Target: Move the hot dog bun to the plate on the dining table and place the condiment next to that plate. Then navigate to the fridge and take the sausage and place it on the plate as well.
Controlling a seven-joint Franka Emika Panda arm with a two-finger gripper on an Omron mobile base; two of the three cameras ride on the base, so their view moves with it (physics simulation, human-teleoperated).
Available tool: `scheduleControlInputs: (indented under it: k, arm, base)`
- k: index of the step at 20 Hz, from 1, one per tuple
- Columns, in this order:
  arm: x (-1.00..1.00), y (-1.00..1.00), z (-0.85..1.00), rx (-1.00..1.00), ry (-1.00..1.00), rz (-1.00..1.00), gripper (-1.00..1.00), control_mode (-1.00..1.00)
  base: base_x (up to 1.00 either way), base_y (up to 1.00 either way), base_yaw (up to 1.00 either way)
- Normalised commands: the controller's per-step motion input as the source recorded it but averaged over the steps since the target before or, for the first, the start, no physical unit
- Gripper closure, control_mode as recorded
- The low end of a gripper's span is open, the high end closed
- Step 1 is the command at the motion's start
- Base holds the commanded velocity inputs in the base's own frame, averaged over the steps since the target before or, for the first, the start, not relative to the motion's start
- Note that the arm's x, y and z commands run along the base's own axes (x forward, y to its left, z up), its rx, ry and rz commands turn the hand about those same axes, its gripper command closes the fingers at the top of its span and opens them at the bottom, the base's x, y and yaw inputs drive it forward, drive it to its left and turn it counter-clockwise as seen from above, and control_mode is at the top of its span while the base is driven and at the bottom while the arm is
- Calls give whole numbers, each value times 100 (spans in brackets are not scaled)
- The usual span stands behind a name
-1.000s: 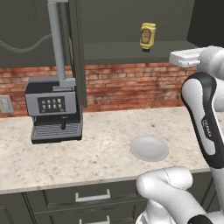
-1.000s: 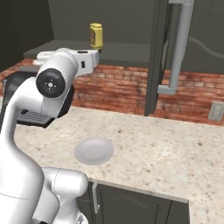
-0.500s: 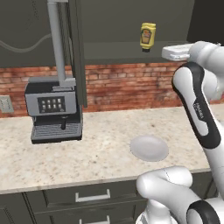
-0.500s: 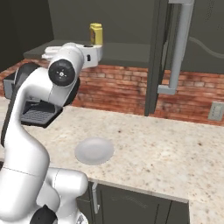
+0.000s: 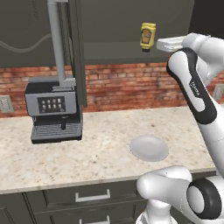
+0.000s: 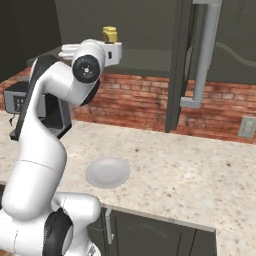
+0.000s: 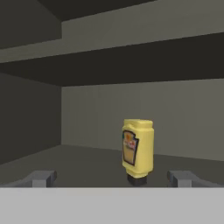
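condiment (image 7: 138, 149) | upright on dark shelf (image 7: 87, 162) | ahead of open gripper (image 7: 111, 178)

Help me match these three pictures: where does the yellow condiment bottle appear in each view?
Left base view: the condiment stands cap-down on the dark shelf, upper right, beside the gripper.
Right base view: condiment at top, left of centre, partly behind the hand.
Hand view: condiment right of centre, ahead of the open fingertips.
Shared landmark: that shelf.
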Motion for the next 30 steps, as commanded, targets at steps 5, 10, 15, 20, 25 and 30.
scheduleControlInputs:
  k: [5,10,15,20,25,30]
  arm:
    - [38,-3,0,0,5,0,-100,-100]
    - [36,-17,0,0,1,3,-100,-100]
    - [35,-23,0,0,1,8,-100,-100]
    - [18,-19,0,0,0,6,-100,-100]
    - [26,-4,0,0,0,4,-100,-100]
    - [28,9,0,0,1,0,-100,-100]
  base:
    - [0,0,0]
    - [0,0,0]
    - [0,0,0]
    - [0,0,0]
    - [0,0,0]
    - [0,0,0]
